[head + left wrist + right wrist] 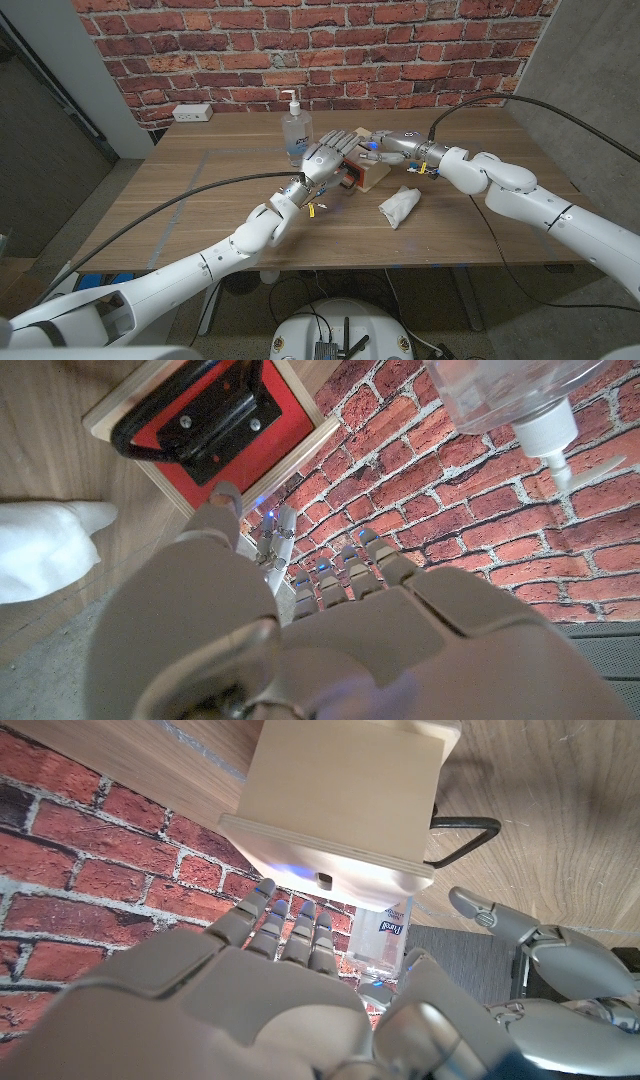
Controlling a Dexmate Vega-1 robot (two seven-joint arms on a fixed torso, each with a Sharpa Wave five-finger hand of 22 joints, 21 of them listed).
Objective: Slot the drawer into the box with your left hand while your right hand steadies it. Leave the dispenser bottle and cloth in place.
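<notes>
head overhead, wrists close, sharing box

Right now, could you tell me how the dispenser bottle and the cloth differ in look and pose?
The bottle is clear plastic with a white pump; the cloth is white, opaque and soft. The bottle stands upright, while the cloth lies crumpled on the table. The bottle stands behind the left hand; the cloth lies apart from both hands, nearer the table's front edge. Both rest on the table, and neither is held.
</notes>
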